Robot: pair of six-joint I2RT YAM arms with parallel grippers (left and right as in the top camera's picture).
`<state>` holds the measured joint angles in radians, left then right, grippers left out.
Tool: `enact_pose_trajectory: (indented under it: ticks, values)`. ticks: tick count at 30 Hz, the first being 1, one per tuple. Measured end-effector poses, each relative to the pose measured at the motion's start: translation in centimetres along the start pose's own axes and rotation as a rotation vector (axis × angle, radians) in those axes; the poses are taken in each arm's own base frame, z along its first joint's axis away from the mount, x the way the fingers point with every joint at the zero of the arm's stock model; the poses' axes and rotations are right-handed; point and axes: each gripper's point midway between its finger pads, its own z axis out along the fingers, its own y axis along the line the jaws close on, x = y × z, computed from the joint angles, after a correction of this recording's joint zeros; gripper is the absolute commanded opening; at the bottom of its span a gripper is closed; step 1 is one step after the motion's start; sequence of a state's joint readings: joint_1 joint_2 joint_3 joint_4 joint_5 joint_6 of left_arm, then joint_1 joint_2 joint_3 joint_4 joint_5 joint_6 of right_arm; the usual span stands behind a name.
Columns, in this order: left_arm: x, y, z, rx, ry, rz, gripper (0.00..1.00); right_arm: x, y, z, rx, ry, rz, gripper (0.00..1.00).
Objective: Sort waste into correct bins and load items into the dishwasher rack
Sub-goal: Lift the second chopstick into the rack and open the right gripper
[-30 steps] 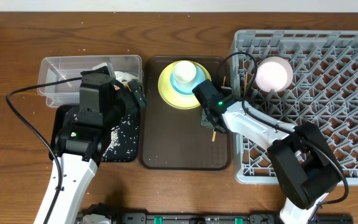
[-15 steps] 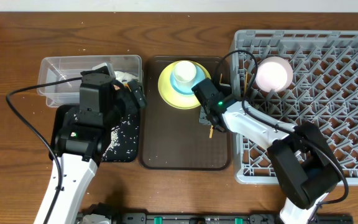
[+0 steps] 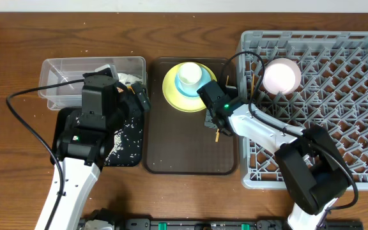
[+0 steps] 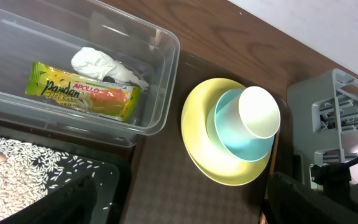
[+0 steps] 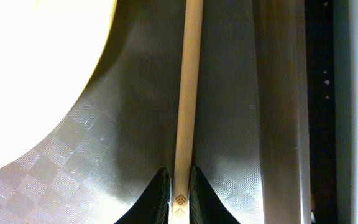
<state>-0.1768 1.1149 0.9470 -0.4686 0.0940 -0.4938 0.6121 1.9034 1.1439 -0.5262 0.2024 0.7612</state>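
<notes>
Our right gripper (image 5: 179, 186) clamps the thin wooden chopstick (image 5: 188, 93), which has shifted slightly on the dark brown serving tray (image 5: 229, 93) beside the yellow-green round plate (image 3: 170, 89). We judge it ready for the grey plastic rack (image 3: 337, 96). Our left gripper (image 3: 138, 97) gapes empty.

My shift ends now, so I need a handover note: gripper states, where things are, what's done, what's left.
Left gripper: open, empty, over the near corners of the tub and black tray.
Right gripper: shut on a chopstick at the brown tray's right side.
Done: wrapper and tissue in the tub; rice in the black tray; white bowl in the rack.
Left: chopstick to the rack, then the cup, blue bowl and plate, now stacked on the brown tray.
</notes>
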Motion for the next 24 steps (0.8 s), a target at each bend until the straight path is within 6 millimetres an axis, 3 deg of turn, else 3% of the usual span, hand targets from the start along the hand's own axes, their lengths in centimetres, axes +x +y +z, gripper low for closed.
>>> enact_pose_trajectory:
  ticks: [20, 24]
  values:
    - [0.00, 0.00, 0.00, 0.000, 0.000, 0.000, 0.90, 0.41, 0.55, -0.01, -0.031, 0.024, -0.037, 0.11]
    - [0.00, 0.00, 0.00, 0.000, 0.000, 0.000, 0.90, 0.53, 0.66, -0.02, -0.039, 0.031, -0.051, 0.01]
